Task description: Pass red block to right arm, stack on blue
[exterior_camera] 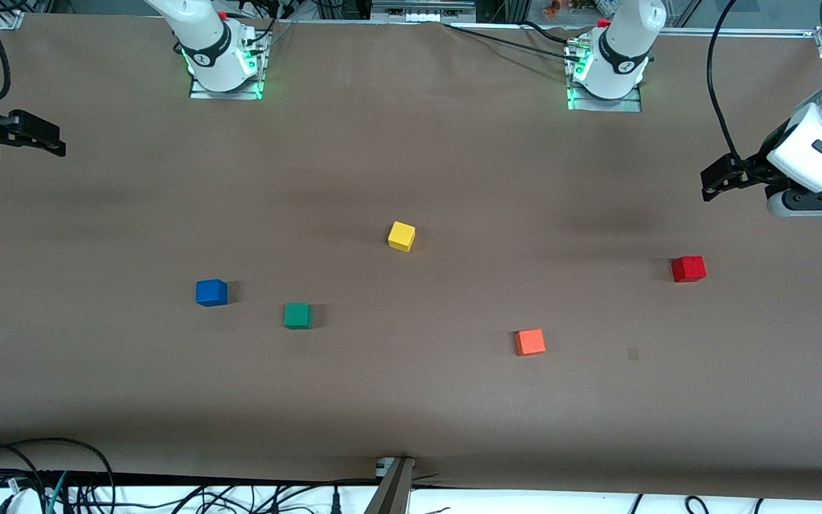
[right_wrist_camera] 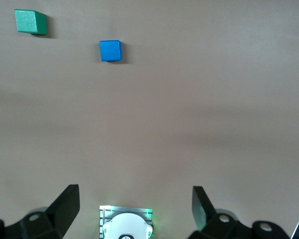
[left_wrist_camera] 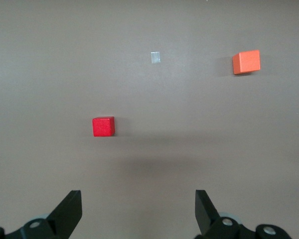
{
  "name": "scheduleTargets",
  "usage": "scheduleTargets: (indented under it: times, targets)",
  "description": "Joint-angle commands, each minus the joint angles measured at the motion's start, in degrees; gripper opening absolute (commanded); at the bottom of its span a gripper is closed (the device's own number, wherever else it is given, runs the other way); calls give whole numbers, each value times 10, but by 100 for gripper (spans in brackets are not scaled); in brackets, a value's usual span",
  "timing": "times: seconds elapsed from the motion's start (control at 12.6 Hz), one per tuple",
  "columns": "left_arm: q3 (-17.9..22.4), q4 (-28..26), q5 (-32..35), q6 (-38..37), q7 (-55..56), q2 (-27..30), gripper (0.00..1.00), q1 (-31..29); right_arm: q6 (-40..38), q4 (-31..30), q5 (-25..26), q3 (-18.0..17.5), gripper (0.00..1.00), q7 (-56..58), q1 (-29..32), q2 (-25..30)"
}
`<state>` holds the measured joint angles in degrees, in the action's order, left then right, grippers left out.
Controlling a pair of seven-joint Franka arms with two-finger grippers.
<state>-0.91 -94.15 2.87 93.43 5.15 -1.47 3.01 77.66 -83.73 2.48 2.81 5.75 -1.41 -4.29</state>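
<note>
The red block (exterior_camera: 688, 269) sits on the brown table toward the left arm's end; it also shows in the left wrist view (left_wrist_camera: 103, 126). The blue cube (exterior_camera: 211, 293) sits toward the right arm's end and shows in the right wrist view (right_wrist_camera: 110, 51). My left gripper (exterior_camera: 713, 181) hangs open and empty over bare table near the red block, apart from it; its jaws (left_wrist_camera: 138, 209) stand wide. My right gripper (exterior_camera: 51, 141) hangs open and empty over the right arm's end of the table, well apart from the blue cube; it shows open in its wrist view (right_wrist_camera: 134, 206).
A green cube (exterior_camera: 297, 315) lies beside the blue one. A yellow cube (exterior_camera: 402, 235) sits mid-table. An orange-red cube (exterior_camera: 530, 342) lies nearer the front camera than the red block, with a small pale patch (exterior_camera: 633, 353) beside it. Cables run along the table's front edge.
</note>
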Motion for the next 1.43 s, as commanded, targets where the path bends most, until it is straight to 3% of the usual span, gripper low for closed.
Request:
scheduleTargets:
  times: [0.0, 0.87, 1.35]
  targets:
    - [3, 20, -11, -14, -7, -9, 100, -1, -3, 13, 5, -4, 100, 6, 5, -5]
    - [4, 32, -2, -25, -7, -38, 100, 2, -3, 14, 4, -3, 100, 6, 6, -10]
    - [9, 26, -2, -4, -86, -95, 100, -58, -4, 14, 3, -3, 100, 5, 6, -10]
